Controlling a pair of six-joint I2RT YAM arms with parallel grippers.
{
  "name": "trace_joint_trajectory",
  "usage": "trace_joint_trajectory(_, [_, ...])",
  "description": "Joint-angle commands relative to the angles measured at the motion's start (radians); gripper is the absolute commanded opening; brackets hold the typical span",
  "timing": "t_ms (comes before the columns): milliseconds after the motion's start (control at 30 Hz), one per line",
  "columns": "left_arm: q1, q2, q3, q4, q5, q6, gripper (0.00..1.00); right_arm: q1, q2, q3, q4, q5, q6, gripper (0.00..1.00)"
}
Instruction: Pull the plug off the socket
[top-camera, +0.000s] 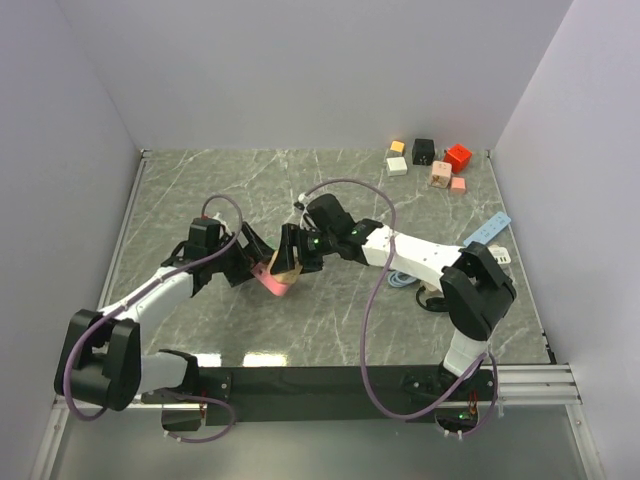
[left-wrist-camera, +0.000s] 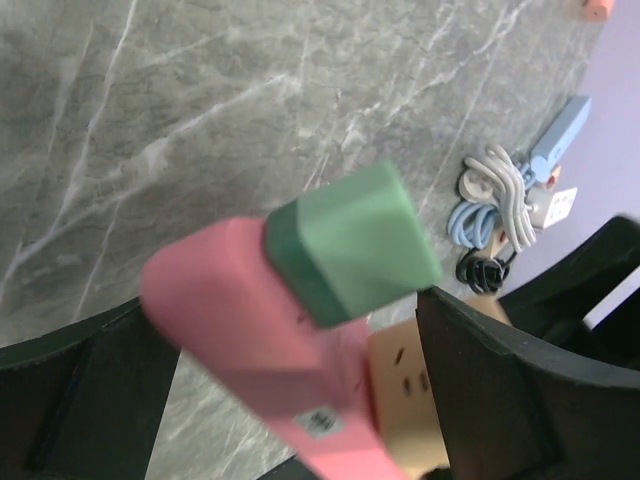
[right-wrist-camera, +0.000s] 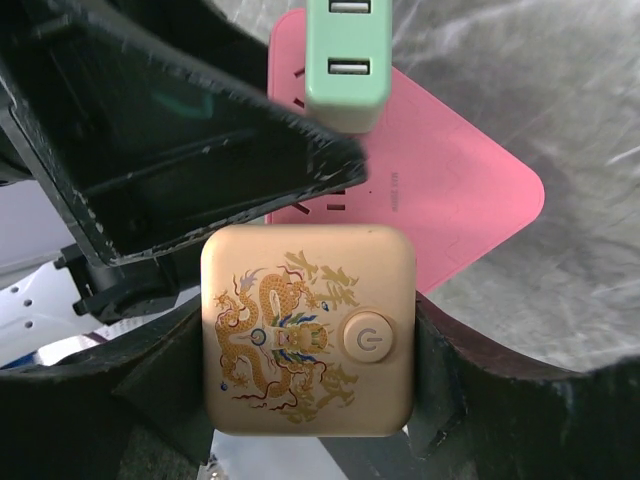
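Looking down from the overhead camera, I see both arms meeting just below the middle of the grey veined marble table (top-camera: 200, 190). The left arm (top-camera: 160, 290) comes in from 8 o'clock and the right arm (top-camera: 420, 255) from 4 o'clock. Between them, held up off the surface at a tilt, is the pink flat plastic power strip (top-camera: 274, 285).

From the right wrist camera, the right gripper (right-wrist-camera: 308, 345) is pinching the tan square plug with a gold dragon print (right-wrist-camera: 300, 290), with a black finger (right-wrist-camera: 450, 390) pressed to each side. A round power button (right-wrist-camera: 367, 338) sits at the plug's 3 o'clock. The plug lies against the lower end of the strip's socket face, and I cannot tell whether its pins are seated. At 12 o'clock from the plug, a mint green rectangular USB adapter (right-wrist-camera: 345, 70) stands plugged into the same face, with two ports showing.

From the left wrist camera, the left gripper (left-wrist-camera: 295, 335) is open around the strip. One finger is beside the strip's back at 9 o'clock and the other sits on the socket side at 3 o'clock, with the plug's tan corner just beside it. The right wrist view shows that second finger lying across the pink face, next to the adapter.

Elsewhere, a cluster of small coloured blocks (top-camera: 430, 160) sits at the table's 1 o'clock corner. A bundle of coiled white and blue cables (left-wrist-camera: 495, 200) lies at 3 o'clock, near the right arm and just beside a light blue flat bar (top-camera: 487, 228).
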Motion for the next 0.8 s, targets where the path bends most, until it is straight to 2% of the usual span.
trace_joint_trajectory(0, [-0.035, 0.034, 0.04, 0.014, -0.053, -0.062, 0.99, 0.017, -0.018, -0.005, 0.219, -0.05, 0.053, 0.0])
trace_joint_trajectory(33, [-0.035, 0.042, 0.04, 0.012, -0.062, -0.072, 0.99, 0.02, -0.02, -0.006, 0.219, -0.045, 0.055, 0.0])
trace_joint_trajectory(100, [-0.036, 0.068, 0.037, 0.03, -0.04, -0.098, 0.92, 0.029, -0.029, -0.014, 0.213, 0.002, 0.05, 0.0])
trace_joint_trajectory(133, [-0.039, 0.077, 0.038, 0.039, -0.03, -0.104, 0.79, 0.035, -0.033, -0.015, 0.21, 0.028, 0.05, 0.0])
trace_joint_trajectory(200, [-0.053, 0.106, 0.05, 0.055, -0.01, -0.118, 0.63, 0.056, -0.04, -0.017, 0.213, 0.095, 0.048, 0.0])
trace_joint_trajectory(233, [-0.059, 0.112, 0.057, 0.053, -0.01, -0.119, 0.45, 0.064, -0.037, -0.011, 0.214, 0.116, 0.047, 0.0])
trace_joint_trajectory(300, [-0.076, 0.132, 0.069, 0.047, -0.015, -0.124, 0.23, 0.086, -0.014, 0.02, 0.194, 0.148, 0.03, 0.0])
trace_joint_trajectory(333, [-0.078, 0.14, 0.083, 0.046, -0.015, -0.125, 0.04, 0.089, -0.006, 0.03, 0.184, 0.151, 0.03, 0.0])
trace_joint_trajectory(367, [-0.079, 0.146, 0.089, 0.043, -0.013, -0.125, 0.01, 0.09, 0.002, 0.037, 0.182, 0.145, 0.028, 0.0])
trace_joint_trajectory(467, [-0.079, 0.167, 0.112, 0.023, -0.024, -0.102, 0.01, 0.089, 0.028, 0.055, 0.159, 0.085, 0.012, 0.0])
trace_joint_trajectory(533, [-0.079, 0.178, 0.135, -0.019, -0.061, -0.061, 0.01, 0.066, 0.025, 0.075, 0.102, 0.103, -0.01, 0.0])
trace_joint_trajectory(600, [-0.078, 0.183, 0.143, -0.057, -0.13, -0.009, 0.01, 0.023, -0.033, 0.019, 0.082, 0.105, -0.011, 0.0])
trace_joint_trajectory(733, [-0.062, 0.198, 0.124, -0.08, -0.176, 0.057, 0.01, -0.196, -0.179, -0.144, 0.162, -0.025, 0.027, 0.0])
trace_joint_trajectory(767, [-0.056, 0.201, 0.12, -0.079, -0.184, 0.065, 0.01, -0.304, -0.208, -0.176, 0.18, -0.053, 0.039, 0.0])
